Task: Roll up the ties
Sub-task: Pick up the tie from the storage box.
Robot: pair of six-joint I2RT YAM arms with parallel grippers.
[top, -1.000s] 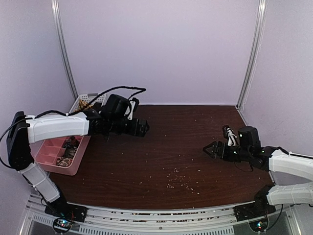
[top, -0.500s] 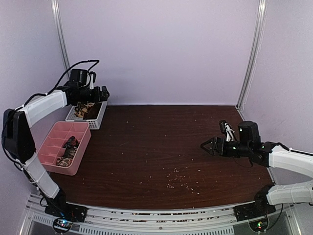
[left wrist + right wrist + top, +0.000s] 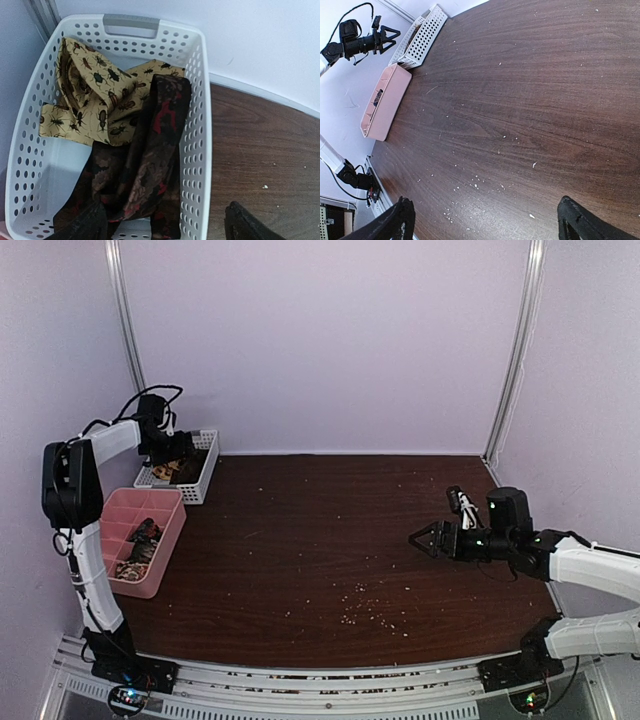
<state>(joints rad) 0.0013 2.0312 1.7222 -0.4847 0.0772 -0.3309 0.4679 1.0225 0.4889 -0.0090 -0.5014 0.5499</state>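
While the tan insect-print fabric tie and dark brown red-blotched fabric tie lie heaped in the white perforated plastic basket far left, the left gripper hangs over them, fingers spread; the right gripper, spread too, sits at the right.
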